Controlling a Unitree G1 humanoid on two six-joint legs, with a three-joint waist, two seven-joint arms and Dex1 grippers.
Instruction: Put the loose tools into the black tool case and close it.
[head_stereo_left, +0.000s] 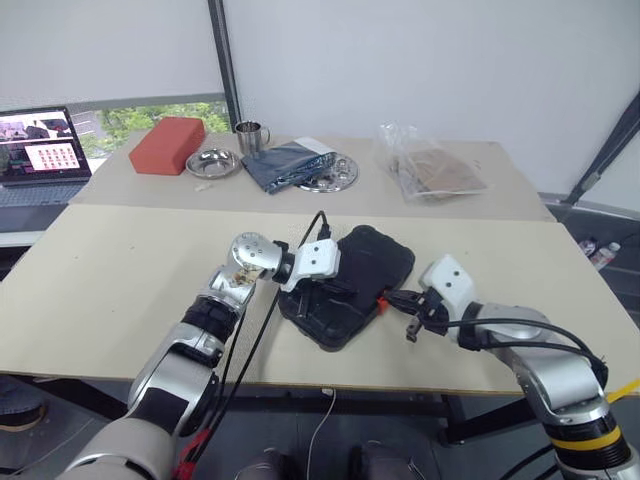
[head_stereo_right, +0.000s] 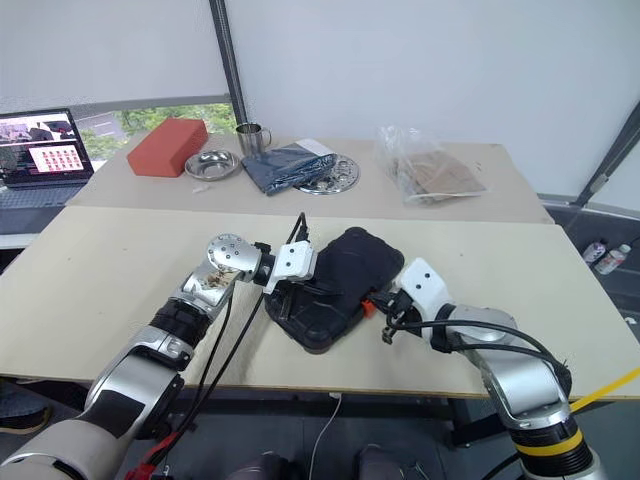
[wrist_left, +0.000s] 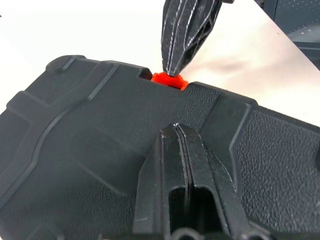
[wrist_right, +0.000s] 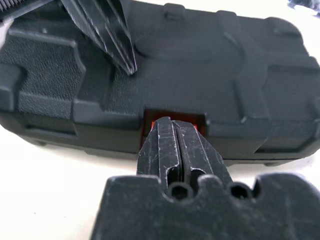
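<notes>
A red-brown block (head_stereo_left: 167, 144) sat at eleven o'clock on the far table (head_stereo_left: 500, 195), a steel bowl (head_stereo_left: 212, 162), a metal mug (head_stereo_left: 250, 135) and folded dark cloth (head_stereo_left: 285, 164) beside it. A plastic bag (head_stereo_left: 428, 165) lay at one o'clock; a laptop (head_stereo_left: 42, 146) stood at ten.

The two head cameras look forward and down across the table (head_stereo_left: 120, 300); each wrist camera sits very close over the black tool case (wrist_left: 90, 150), facing the other across its orange latch (wrist_right: 150, 119), which both share.
</notes>
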